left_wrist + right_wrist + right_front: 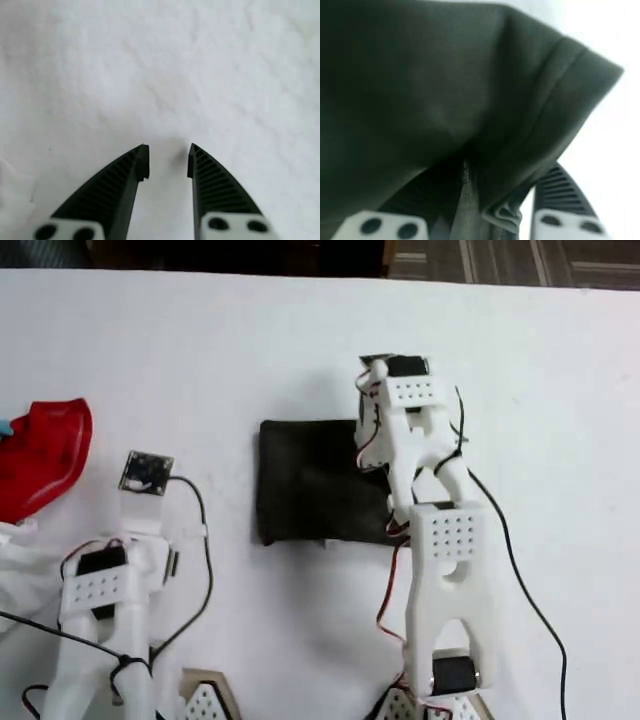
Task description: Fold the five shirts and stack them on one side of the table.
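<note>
The white table (200, 350) bears a folded dark shirt (310, 485) lying flat, a crumpled red shirt (45, 455) well apart to the left of the dark shirt, and a rumpled white cloth (25, 575) also left of it, nearer the arms' bases.

Nothing legible: no text, label, brand, number or sign can be read on any surface.
</note>
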